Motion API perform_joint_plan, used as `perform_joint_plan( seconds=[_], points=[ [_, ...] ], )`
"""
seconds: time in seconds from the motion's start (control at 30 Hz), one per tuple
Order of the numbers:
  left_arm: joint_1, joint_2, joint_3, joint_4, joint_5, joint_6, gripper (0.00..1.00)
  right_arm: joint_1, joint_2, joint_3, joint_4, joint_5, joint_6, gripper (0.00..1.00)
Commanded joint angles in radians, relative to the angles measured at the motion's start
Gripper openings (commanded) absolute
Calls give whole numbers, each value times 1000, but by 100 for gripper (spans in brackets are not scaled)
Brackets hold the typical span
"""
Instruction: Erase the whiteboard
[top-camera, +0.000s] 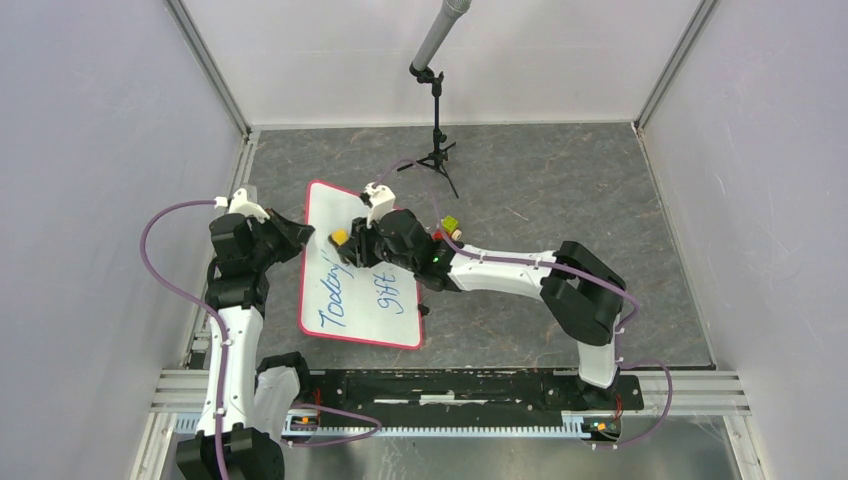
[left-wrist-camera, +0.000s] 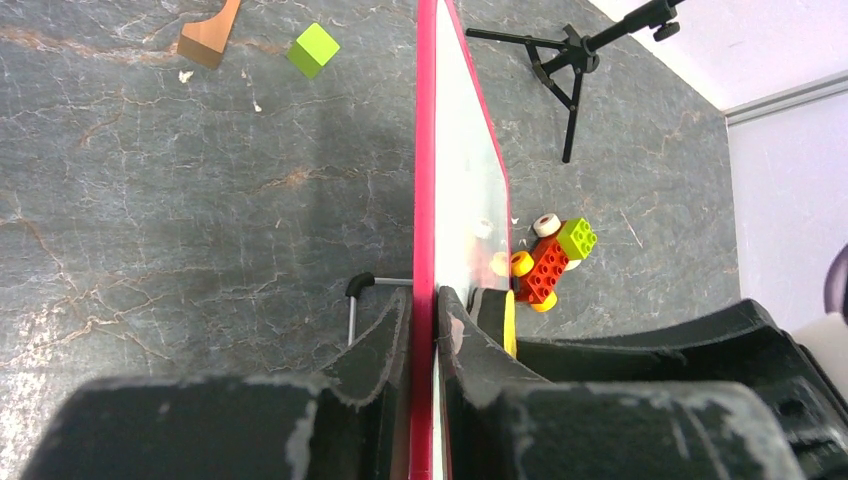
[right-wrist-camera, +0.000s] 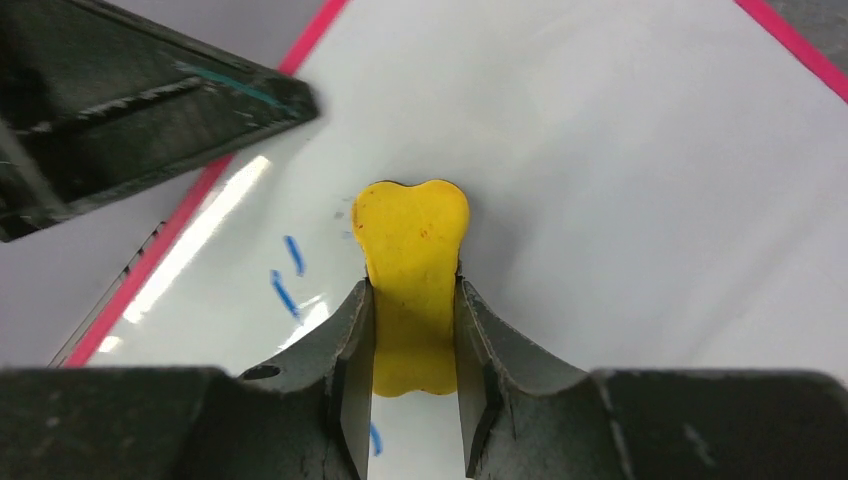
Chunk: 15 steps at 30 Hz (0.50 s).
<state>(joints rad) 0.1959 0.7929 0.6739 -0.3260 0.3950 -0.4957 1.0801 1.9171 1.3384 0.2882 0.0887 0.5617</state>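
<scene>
The whiteboard (top-camera: 385, 215), white with a red-pink rim, stands tilted on the grey table with blue writing on its near half. My left gripper (top-camera: 300, 234) is shut on the board's left rim (left-wrist-camera: 425, 200); the rim runs between the two fingers (left-wrist-camera: 392, 335). My right gripper (top-camera: 350, 245) is shut on a yellow eraser (top-camera: 340, 237) over the board's upper left part. In the right wrist view the eraser (right-wrist-camera: 412, 250) rests on the white surface (right-wrist-camera: 620, 180), with a few blue marks (right-wrist-camera: 284, 292) just left of it.
A microphone on a black tripod (top-camera: 437, 150) stands behind the board. A toy of red, green and yellow bricks (left-wrist-camera: 552, 262) lies by the board's right edge. A green cube (left-wrist-camera: 313, 49) and a wooden block (left-wrist-camera: 208, 35) lie left of the board in the left wrist view. Pale walls enclose the table.
</scene>
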Motion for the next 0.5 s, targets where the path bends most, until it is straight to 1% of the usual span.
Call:
perform_joint_plan(
  seconds=[0.0,0.1,0.2,0.33,0.47],
  points=[
    [-12,-9,-1,34,53,-19,2,-32,12,-109,-95,-26,10,27],
    [-11,-8,0,35,53,-20,2,-35,4,-123,-98,-15,14,27],
    [-12,-8,-1,35,53,-20,2,-20,-5,-100,-111,-17,19,27],
    [-11,-8,-1,35,54,-20,2,29,-8,-20,-129,-14,13,27],
    [-12,-8,-1,35,53,-19,2,94,26,102,-165,-12,-4,27]
  ],
)
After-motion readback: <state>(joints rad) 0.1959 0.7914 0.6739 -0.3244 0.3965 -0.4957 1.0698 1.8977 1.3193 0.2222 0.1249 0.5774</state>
